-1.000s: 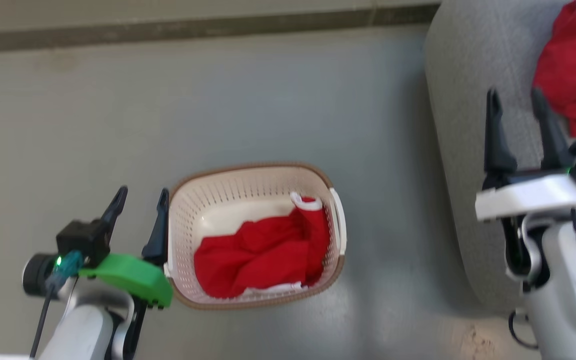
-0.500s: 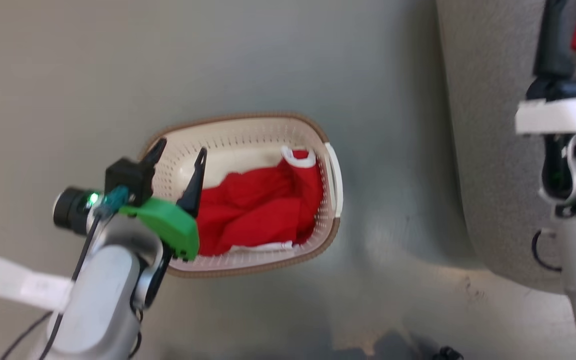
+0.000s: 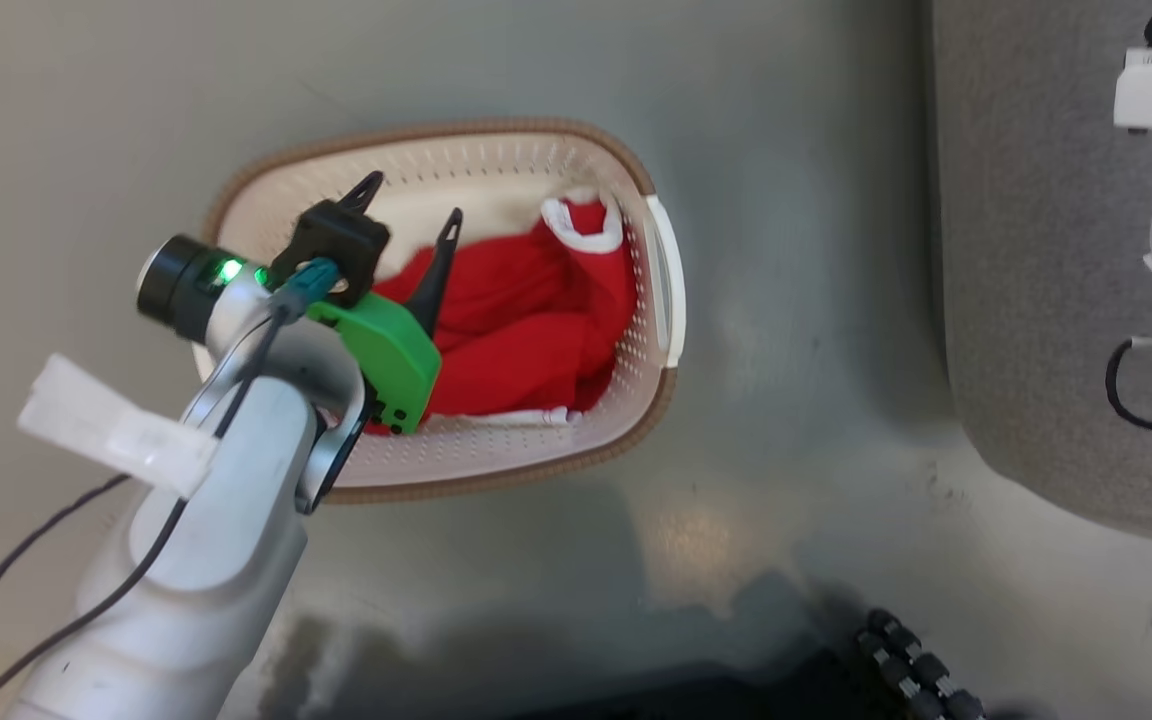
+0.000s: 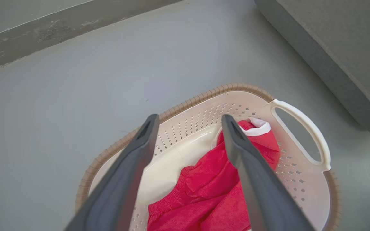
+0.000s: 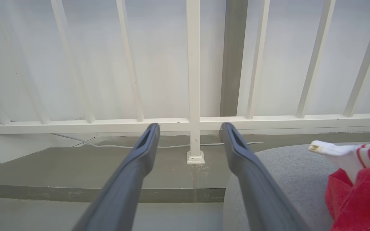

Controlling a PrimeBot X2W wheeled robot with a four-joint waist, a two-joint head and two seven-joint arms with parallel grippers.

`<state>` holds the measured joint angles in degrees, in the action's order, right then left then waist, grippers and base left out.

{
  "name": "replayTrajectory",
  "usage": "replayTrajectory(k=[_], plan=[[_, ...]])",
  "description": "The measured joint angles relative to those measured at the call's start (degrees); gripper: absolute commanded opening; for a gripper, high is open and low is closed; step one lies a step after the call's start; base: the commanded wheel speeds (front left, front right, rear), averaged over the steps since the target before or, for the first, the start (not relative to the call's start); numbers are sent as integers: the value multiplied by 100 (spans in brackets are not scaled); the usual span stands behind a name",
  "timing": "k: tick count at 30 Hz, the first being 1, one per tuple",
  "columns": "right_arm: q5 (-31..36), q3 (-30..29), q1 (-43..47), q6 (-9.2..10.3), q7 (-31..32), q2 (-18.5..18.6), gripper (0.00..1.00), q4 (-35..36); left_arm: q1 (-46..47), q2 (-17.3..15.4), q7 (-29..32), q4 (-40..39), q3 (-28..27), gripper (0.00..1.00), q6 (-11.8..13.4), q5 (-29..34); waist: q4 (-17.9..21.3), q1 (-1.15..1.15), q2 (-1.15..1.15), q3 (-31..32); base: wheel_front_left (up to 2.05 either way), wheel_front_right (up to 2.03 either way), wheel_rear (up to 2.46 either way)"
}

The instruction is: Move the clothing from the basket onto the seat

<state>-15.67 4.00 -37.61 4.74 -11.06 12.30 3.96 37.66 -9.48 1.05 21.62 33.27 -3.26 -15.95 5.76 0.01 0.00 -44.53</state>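
The cream basket [image 3: 536,135] with a brown rim stands on the grey floor, holding crumpled red clothing [image 3: 536,320] with a white cuff. My left gripper [image 3: 413,198] hangs open over the basket's left half, its right finger above the fabric's edge and nothing between the fingers. The left wrist view looks down past the open left gripper [image 4: 189,118] onto the clothing [image 4: 210,192] and the basket rim [image 4: 204,96]. The grey seat [image 3: 1036,250] lies to the right. My right gripper [image 5: 190,126] is open and holds nothing, beside more red and white clothing [image 5: 361,192] on the seat [image 5: 287,173].
The basket's white handle [image 4: 300,118] faces the seat [image 4: 332,38]. Behind the seat, a white railing [image 5: 193,80] stands on a grey kerb with a thin cable along it. My dark base with its rollers [image 3: 916,670] shows at the bottom of the head view.
The head camera has tilted down. My left gripper moved from beside the basket's left wall to over its inside. The right gripper's fingers left the top of the head view.
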Motion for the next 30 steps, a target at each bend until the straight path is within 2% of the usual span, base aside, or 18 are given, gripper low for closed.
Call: replayTrajectory(k=[13, 30], plan=[[0, 132, -409, -9, -102, -155, 100, -164, 631, 157, -16, 673, 588, 100, -248, 397, 249, 0, 0, -693, 0, 0, 0], [0, 292, -664, -35, -229, -381, 100, -479, 1344, 252, -134, 1356, 1519, 100, -379, 967, 630, -1, 0, -961, 0, 0, 0]])
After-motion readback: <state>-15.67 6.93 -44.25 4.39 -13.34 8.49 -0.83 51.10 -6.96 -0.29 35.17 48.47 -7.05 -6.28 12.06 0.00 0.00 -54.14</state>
